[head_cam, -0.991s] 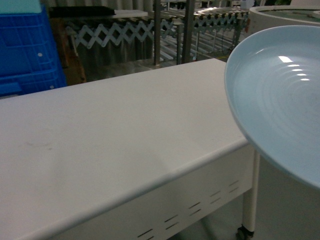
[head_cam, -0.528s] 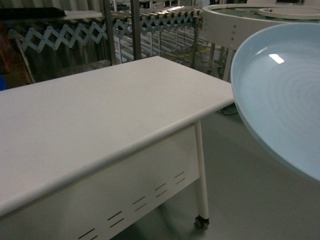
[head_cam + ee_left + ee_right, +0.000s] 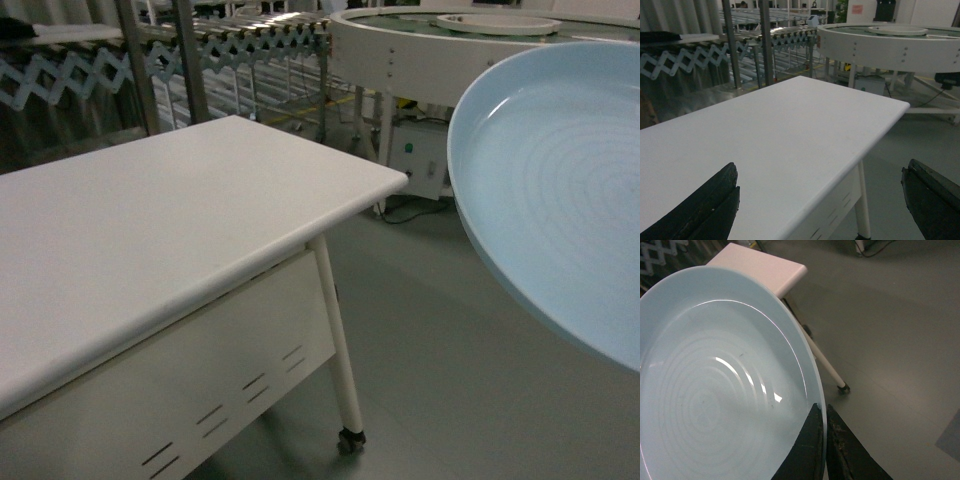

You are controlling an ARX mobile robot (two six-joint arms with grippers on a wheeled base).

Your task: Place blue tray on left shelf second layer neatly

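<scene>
The blue tray (image 3: 560,200) is a pale glossy dish with faint rings, held in the air at the right of the head view, off the white table's right end and above the floor. In the right wrist view the blue tray (image 3: 715,390) fills the left side. My right gripper (image 3: 823,407) is shut on its rim, one finger inside and one outside. My left gripper (image 3: 822,167) stands open and holds nothing, high over the white table (image 3: 790,125). The left shelf second layer is out of view.
The white table (image 3: 150,220) has a rounded edge and a castor leg (image 3: 350,440). Behind it stand steel uprights (image 3: 190,60) and an extending roller conveyor (image 3: 250,35). A big round white conveyor table (image 3: 420,50) sits at the back right, with grey floor between.
The head view has swung right: the table slid left in the picture, the dark-blue crates left the view and the round conveyor table came in. The tray stays held at the right.
</scene>
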